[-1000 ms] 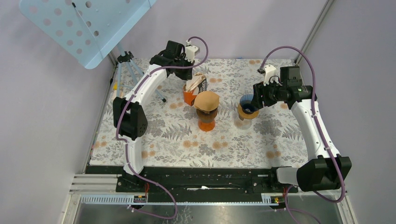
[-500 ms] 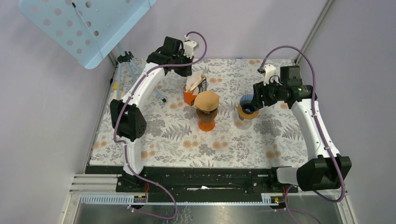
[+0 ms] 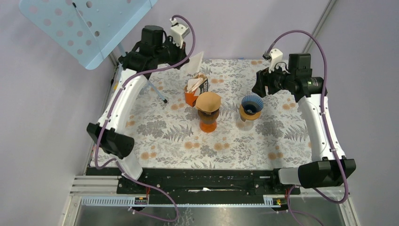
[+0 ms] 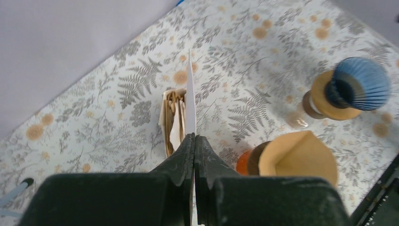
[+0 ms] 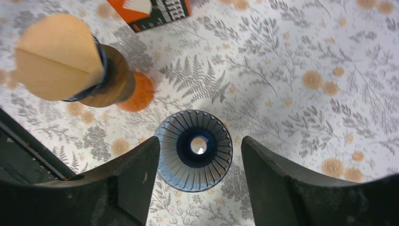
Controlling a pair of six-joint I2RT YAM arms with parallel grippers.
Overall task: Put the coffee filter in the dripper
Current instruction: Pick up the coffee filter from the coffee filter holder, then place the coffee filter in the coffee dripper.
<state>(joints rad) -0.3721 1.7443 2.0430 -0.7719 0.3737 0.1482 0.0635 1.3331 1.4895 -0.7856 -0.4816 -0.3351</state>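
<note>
Top external camera: high, behind the arm bases, facing down over the whole table (image 3: 282, 141). Left wrist camera: raised at the far left, tilted down across it. Right wrist camera: nearer, facing straight down on the blue dripper (image 5: 194, 148). All three views share that dripper and the brown-topped dripper (image 3: 208, 102).
</note>
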